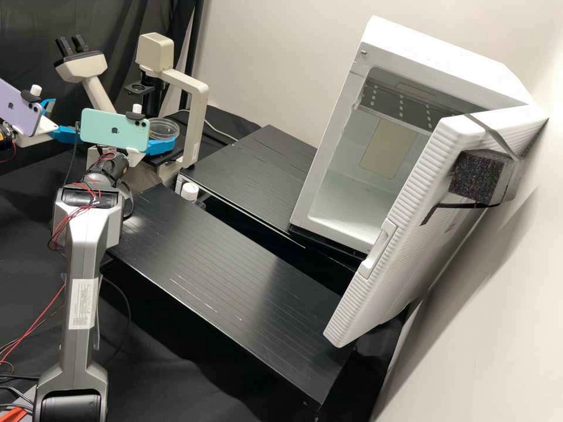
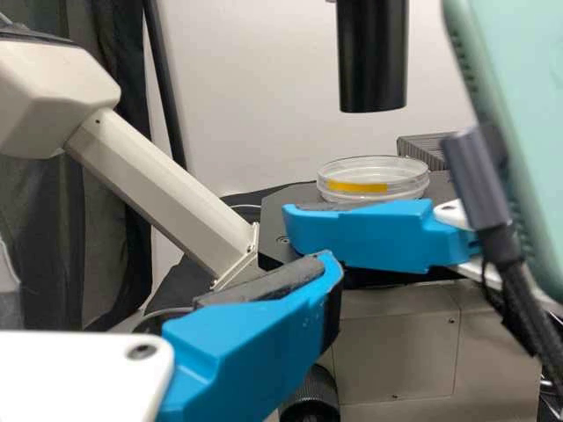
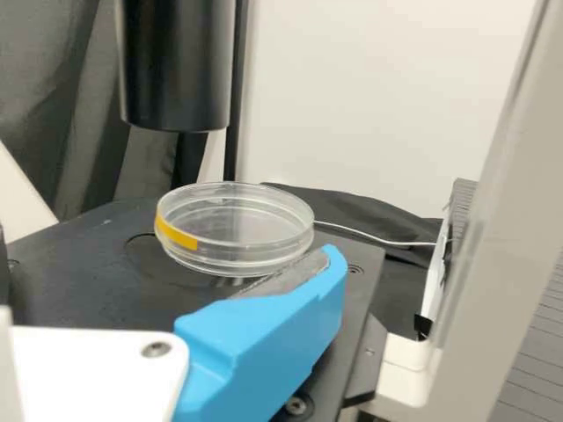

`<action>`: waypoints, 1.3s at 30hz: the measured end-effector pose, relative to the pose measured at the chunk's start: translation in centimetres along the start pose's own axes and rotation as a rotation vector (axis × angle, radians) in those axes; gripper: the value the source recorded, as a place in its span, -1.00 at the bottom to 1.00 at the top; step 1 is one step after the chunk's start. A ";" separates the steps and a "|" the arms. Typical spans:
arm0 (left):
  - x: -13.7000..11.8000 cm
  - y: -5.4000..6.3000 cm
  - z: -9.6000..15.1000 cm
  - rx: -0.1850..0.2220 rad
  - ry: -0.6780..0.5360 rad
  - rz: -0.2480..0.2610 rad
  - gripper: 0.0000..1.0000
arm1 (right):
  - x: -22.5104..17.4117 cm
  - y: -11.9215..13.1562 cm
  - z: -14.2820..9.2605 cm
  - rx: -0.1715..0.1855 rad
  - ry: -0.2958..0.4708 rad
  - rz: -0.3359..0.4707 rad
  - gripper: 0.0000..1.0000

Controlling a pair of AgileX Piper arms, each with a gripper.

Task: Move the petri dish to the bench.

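A dark curtain (image 1: 35,35) is hanging behind the microscope (image 1: 200,111), and a white cabinet (image 1: 346,225) is standing open to its right. The petri dish (image 3: 233,251), with a yellow strip (image 3: 180,236), is sitting on the microscope's stage (image 3: 79,255). Just beside it, the right gripper (image 1: 159,146) is holding its fingers apart; left of the microscope, the left gripper (image 1: 66,118) is holding its fingers spread, empty.

left end effector (image 1: 61,119) spread, right end effector (image 1: 159,146) spread
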 end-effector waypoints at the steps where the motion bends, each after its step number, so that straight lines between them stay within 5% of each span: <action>1: 0.0 0.0 0.0 0.000 0.000 0.000 1.00 | 0.2 -0.2 0.1 0.004 -0.003 0.000 1.00; 7: 0.0 0.0 0.0 0.000 0.000 0.000 1.00 | 0.9 -0.7 0.5 0.042 -0.038 0.014 1.00; 19: 0.0 0.0 0.0 0.000 0.000 0.000 1.00 | 2.0 -1.0 0.8 -0.010 -0.080 0.035 1.00; 37: 0.0 0.0 0.0 0.000 0.000 0.000 1.00 | 2.5 -0.6 0.3 0.029 -0.224 -0.004 1.00; 38: 0.0 0.0 0.0 0.000 0.000 0.000 1.00 | 2.5 -0.6 0.3 0.032 -0.231 -0.006 -1.00; 39: 0.0 0.0 0.0 0.000 0.000 0.000 1.00 | 2.5 -0.5 0.2 0.036 -0.233 -0.013 -1.00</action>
